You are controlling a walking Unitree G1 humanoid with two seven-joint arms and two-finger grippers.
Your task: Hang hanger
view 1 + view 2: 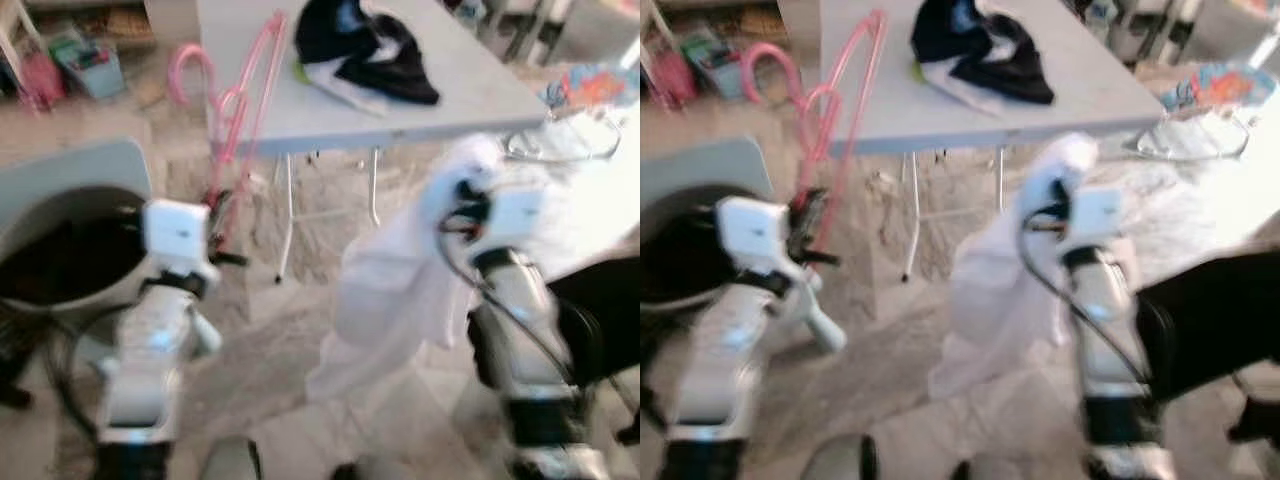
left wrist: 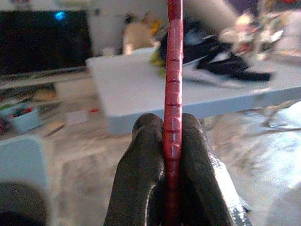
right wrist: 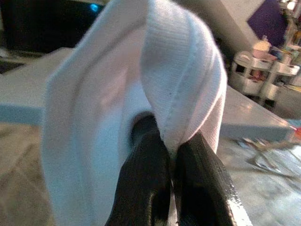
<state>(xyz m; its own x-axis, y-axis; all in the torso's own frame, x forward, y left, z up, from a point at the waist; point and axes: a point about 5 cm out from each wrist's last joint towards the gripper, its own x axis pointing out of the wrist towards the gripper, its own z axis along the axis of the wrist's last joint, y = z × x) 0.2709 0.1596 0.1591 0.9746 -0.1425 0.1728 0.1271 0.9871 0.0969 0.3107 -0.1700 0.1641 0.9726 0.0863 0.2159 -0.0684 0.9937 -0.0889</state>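
Note:
A pink plastic hanger (image 1: 232, 105) stands upright in front of the grey table (image 1: 300, 110), its hook curling to the left. My left gripper (image 2: 172, 141) is shut on the hanger's lower bar (image 2: 173, 70), low and left of the table. A white garment (image 1: 400, 290) hangs in a long drape from my right gripper (image 3: 171, 155), which is shut on a fold of its hem (image 3: 181, 80). The right arm (image 1: 520, 290) holds it up at the table's front right corner.
A dark heap of clothes (image 1: 365, 45) lies on the grey table. A round grey bin (image 1: 60, 240) with a dark inside stands at the left. A wire frame (image 1: 560, 145) lies on the floor at the right. Toy boxes (image 1: 85, 60) sit at the far left.

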